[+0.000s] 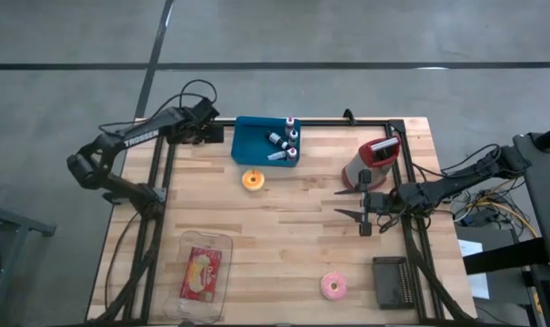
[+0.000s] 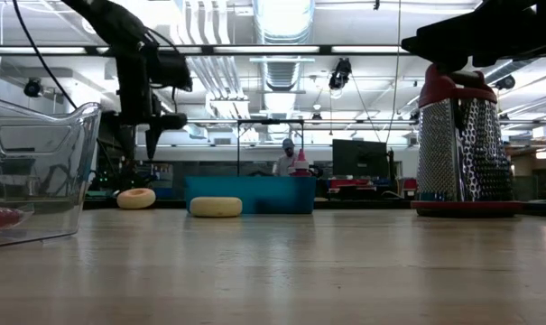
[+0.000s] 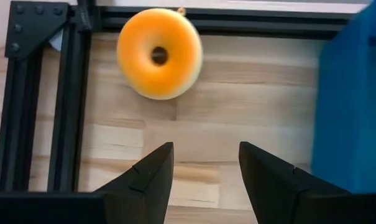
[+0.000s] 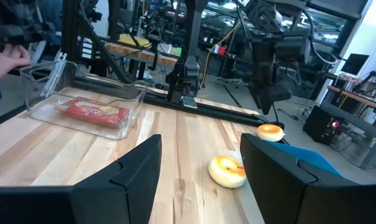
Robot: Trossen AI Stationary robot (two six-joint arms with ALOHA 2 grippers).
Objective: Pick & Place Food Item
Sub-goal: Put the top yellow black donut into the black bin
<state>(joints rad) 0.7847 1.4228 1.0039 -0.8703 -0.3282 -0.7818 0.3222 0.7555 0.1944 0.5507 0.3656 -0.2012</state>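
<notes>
The left hand (image 3: 203, 177) hovers with fingers spread, holding nothing, just beside the blue tray (image 1: 253, 143). The right hand (image 1: 350, 203), also spread, waits by the grater (image 1: 375, 159). The wooden desk (image 1: 284, 245) stands on grey floor (workshop beyond). One orange donut (image 3: 160, 53) lies ahead of the left hand, near the tray; another (image 1: 254, 180) lies just off the tray.

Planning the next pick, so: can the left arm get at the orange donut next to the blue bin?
Probably yes. The left gripper is open just above the orange donut with nothing between them; the black frame rail and blue bin crowd it slightly.
</notes>
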